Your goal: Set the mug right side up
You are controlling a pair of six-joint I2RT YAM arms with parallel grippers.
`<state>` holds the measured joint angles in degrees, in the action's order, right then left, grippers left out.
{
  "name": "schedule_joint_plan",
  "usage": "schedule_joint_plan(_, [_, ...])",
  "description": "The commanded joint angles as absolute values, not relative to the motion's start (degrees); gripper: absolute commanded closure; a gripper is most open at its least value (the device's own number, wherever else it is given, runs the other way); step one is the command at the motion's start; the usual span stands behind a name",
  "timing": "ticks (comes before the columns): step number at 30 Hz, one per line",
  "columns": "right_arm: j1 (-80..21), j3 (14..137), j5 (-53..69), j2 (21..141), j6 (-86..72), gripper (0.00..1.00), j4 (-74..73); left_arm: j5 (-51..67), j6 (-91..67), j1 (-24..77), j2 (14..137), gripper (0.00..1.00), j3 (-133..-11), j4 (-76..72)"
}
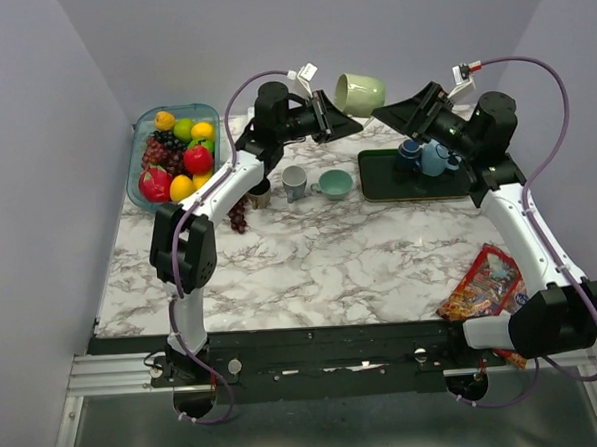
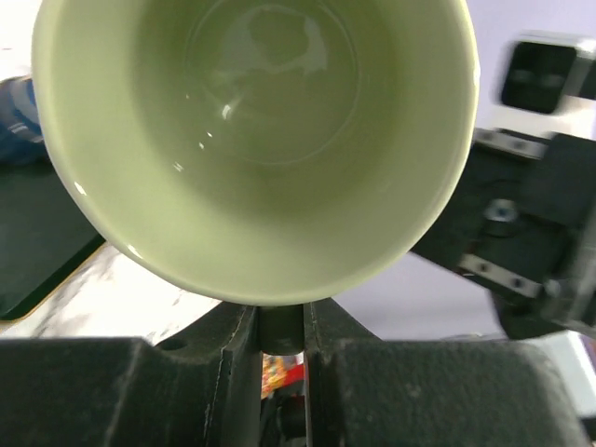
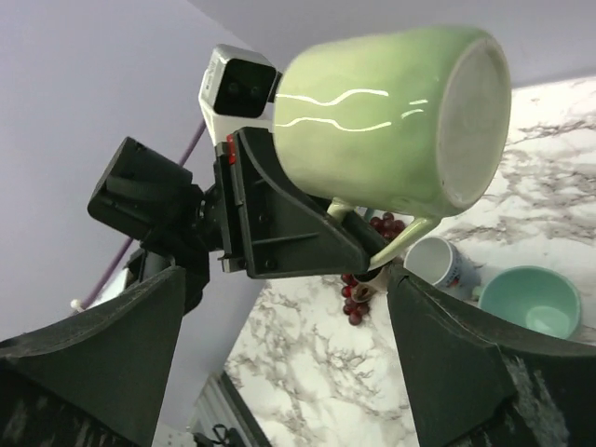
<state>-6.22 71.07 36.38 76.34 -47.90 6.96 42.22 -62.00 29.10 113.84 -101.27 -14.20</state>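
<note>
Left claw (image 1: pixel 348 123) pinching the handle of the green mug (image 1: pixel 360 92), mug lifted off the desk (image 1: pixel 320 252) and lying on its side, base turned toward the right claw (image 1: pixel 388 109), that claw spread wide and apart from the mug, white cup (image 1: pixel 294 182) and teal bowl (image 1: pixel 335 185) below, dark tray (image 1: pixel 377 184) beside them.

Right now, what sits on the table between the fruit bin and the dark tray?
In the top view, a white patterned cup and a teal cup stand there side by side, and the left arm crosses that stretch.
</note>
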Motion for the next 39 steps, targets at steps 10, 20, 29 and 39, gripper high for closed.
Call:
schedule_joint_plan(10, [-6.3,71.1,21.2,73.3,-36.7,0.00,-12.2,24.6,-24.0,27.2,95.2,1.00,-95.8,21.2])
schedule_joint_plan(20, [-6.3,72.5,15.9,76.0,-35.4,0.00,-18.9,8.8,-20.5,27.2,79.9,1.00,-75.3,24.7])
schedule_joint_plan(29, [-6.2,73.7,15.9,79.3,-36.5,0.00,-21.8,-9.2,-22.8,27.2,70.8,1.00,-61.1,24.9])
schedule_joint_plan(39, [-6.2,73.5,15.1,80.2,-36.8,0.00,-22.8,-16.8,-28.6,25.4,71.6,1.00,-57.8,26.3])
